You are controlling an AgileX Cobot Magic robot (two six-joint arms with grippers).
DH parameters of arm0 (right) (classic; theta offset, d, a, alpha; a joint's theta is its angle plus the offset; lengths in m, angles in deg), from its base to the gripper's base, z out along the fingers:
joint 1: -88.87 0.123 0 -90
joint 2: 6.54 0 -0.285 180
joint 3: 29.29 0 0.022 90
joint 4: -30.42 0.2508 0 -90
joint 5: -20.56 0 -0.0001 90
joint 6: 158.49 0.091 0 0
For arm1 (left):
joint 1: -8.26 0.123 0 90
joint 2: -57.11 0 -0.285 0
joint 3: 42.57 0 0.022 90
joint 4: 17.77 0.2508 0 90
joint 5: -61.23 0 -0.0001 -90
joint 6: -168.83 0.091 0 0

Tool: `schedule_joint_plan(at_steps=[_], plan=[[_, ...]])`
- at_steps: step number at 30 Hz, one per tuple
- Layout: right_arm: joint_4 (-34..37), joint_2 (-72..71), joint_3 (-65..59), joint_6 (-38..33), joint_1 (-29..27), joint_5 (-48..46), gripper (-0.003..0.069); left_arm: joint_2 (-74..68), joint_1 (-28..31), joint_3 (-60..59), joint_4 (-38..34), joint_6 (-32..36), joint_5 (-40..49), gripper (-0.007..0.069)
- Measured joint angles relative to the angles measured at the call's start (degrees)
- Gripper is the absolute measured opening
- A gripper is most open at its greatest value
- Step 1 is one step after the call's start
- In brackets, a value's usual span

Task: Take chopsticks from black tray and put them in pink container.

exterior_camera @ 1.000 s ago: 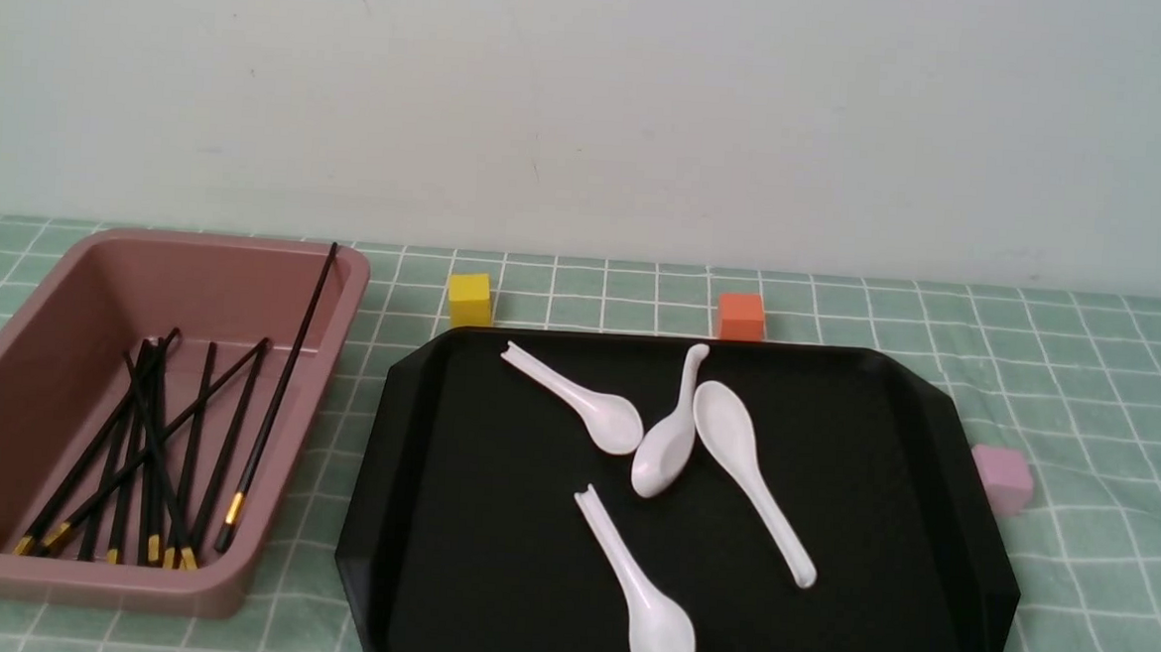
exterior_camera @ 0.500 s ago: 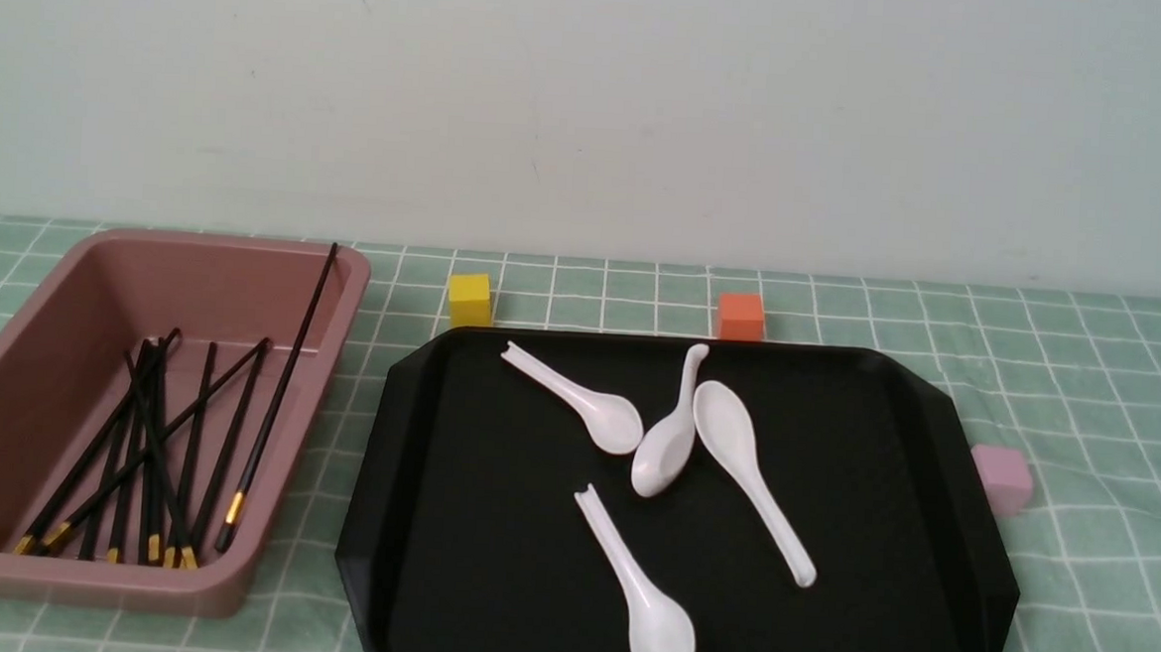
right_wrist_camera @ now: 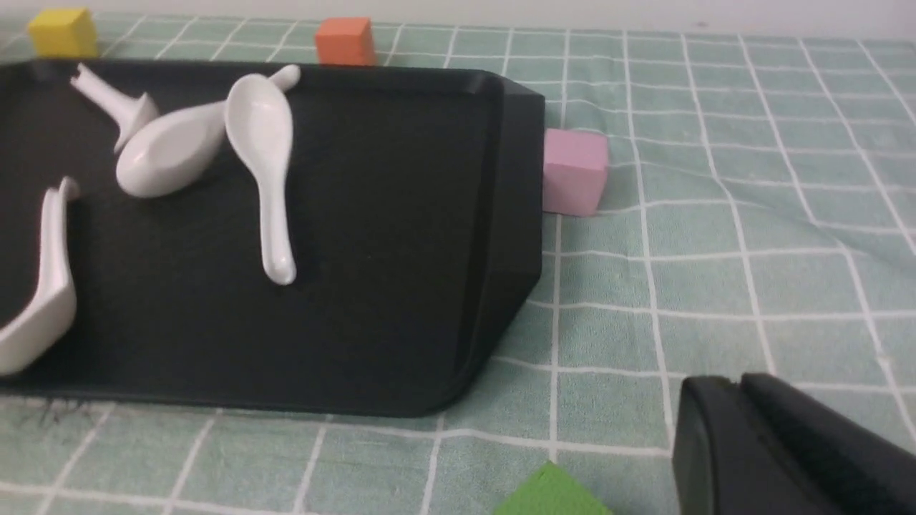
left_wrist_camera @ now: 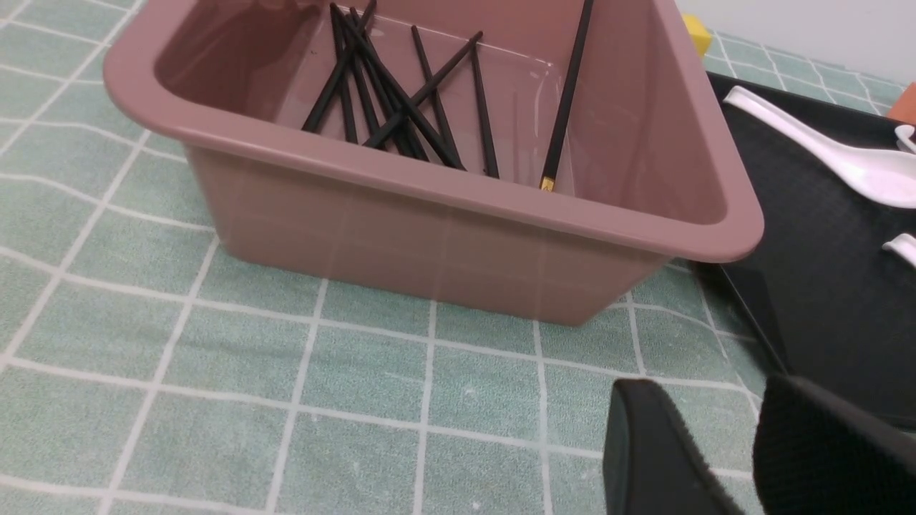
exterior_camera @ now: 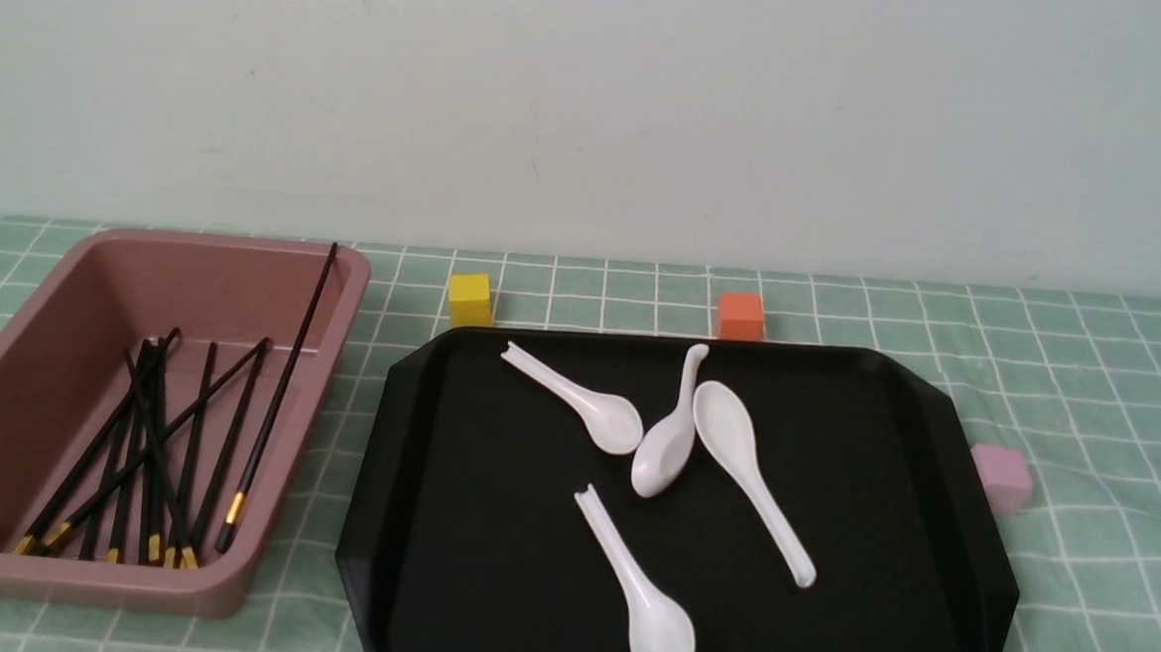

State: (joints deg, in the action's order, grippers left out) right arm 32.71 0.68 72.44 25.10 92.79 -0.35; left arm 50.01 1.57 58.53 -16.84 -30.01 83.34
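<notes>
Several black chopsticks [exterior_camera: 279, 395] with gold bands lie inside the pink container [exterior_camera: 197, 242] at the left; one leans on its far rim. The black tray [exterior_camera: 490, 540] in the middle shows no chopsticks, only white spoons. Neither arm appears in the front view. In the left wrist view my left gripper [left_wrist_camera: 708, 404] hangs open and empty over the cloth, near the corner of the pink container [left_wrist_camera: 444, 197] with the chopsticks [left_wrist_camera: 566, 93] inside. In the right wrist view my right gripper [right_wrist_camera: 733, 390] is shut on nothing, over the cloth beside the tray [right_wrist_camera: 401, 214].
Several white spoons [exterior_camera: 669, 445] lie on the tray. A yellow cube [exterior_camera: 470, 298] and an orange cube [exterior_camera: 741, 316] stand behind it, and a small pink cube [exterior_camera: 1002, 477] touches its right side. A green block [right_wrist_camera: 551, 493] lies near my right gripper. Green checked cloth covers the table.
</notes>
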Motion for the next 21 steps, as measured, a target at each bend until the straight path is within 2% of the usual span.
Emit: schedule_joint_plan(at_steps=[21], plan=[[-0.12, 0.00, 0.00, 1.43, 0.00, -0.15, 0.0089, 0.00, 0.00, 0.00, 0.00, 0.00, 0.00, 0.0238]])
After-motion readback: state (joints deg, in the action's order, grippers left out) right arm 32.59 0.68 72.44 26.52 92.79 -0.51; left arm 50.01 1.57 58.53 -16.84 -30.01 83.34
